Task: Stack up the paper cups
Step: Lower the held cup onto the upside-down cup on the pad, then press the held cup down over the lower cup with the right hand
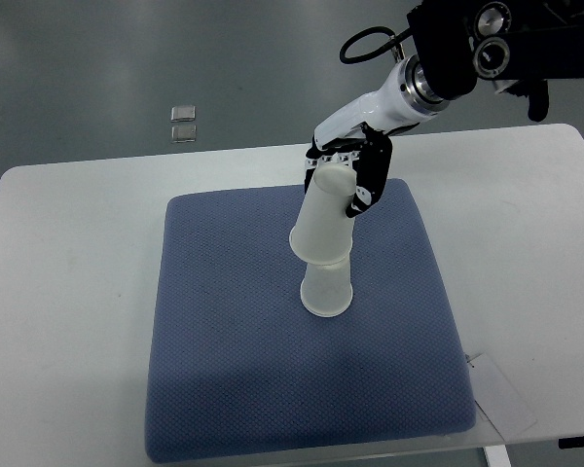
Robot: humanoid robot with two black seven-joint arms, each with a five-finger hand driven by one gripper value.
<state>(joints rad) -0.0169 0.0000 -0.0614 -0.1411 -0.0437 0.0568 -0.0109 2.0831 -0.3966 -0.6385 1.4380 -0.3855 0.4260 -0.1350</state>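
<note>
Two white paper cups stand upside down on the blue mat, one over the other. The lower cup rests on the mat near its middle. The upper cup sits over it, tilted toward the back. My right hand comes in from the upper right and its fingers are curled around the upper cup's top end. The left arm is out of view.
The mat lies on a white table. A clear plastic sheet sticks out from under the mat's front right corner. Two small square plates lie on the grey floor beyond the table's back edge.
</note>
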